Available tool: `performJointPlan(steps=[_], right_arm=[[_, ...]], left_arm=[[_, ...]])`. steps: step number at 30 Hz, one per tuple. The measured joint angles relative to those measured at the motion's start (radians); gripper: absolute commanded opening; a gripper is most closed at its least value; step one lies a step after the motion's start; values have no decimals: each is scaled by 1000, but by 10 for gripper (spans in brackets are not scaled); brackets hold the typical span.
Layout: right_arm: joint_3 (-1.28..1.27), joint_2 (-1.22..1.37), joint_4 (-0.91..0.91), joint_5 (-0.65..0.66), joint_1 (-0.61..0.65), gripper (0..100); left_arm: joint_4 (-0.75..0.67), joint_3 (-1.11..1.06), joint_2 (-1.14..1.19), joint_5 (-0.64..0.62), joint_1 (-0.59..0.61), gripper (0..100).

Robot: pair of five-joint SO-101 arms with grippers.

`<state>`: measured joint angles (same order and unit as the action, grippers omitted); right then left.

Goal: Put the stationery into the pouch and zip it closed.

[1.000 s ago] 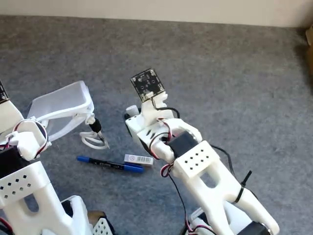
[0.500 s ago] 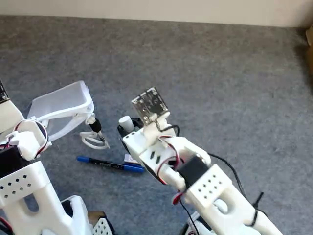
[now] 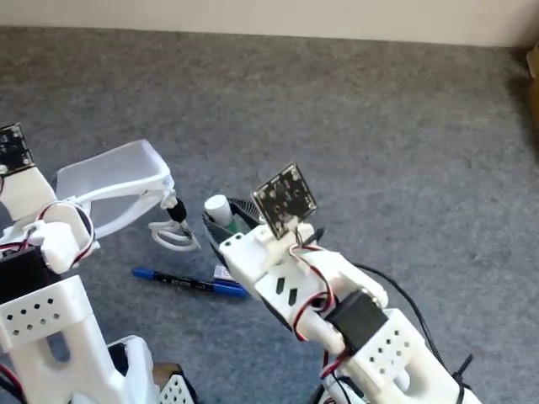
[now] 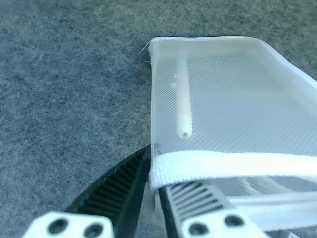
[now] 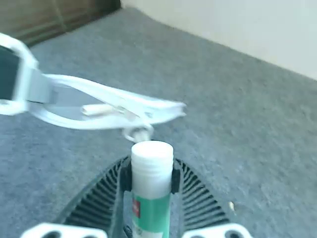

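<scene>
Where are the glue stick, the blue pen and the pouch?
Glue stick [image 5: 151, 161], right wrist view, on its white cap.
Blue pen [image 3: 187, 282], high view, middle of its barrel.
Pouch [image 4: 233, 104], left wrist view, on its mesh side.

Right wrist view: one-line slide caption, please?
Right claw grips a white-capped glue stick, facing the pouch held up ahead.
</scene>
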<state>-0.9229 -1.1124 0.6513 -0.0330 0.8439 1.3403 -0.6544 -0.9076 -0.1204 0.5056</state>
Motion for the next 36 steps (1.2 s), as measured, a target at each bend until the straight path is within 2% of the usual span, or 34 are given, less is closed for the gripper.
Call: performJointPlan(steps=[15,22,30,36], right_arm=[[0,-233,0,0,86,5],[0,-374,0,0,84,5],[0,-414,0,0,84,5],[-95,-577,0,0,83,5]], left_arm=[[0,0,0,3,-48,7],[0,0,0,3,-48,7],[0,0,0,3,-48,7],[0,0,0,3,-48,7]])
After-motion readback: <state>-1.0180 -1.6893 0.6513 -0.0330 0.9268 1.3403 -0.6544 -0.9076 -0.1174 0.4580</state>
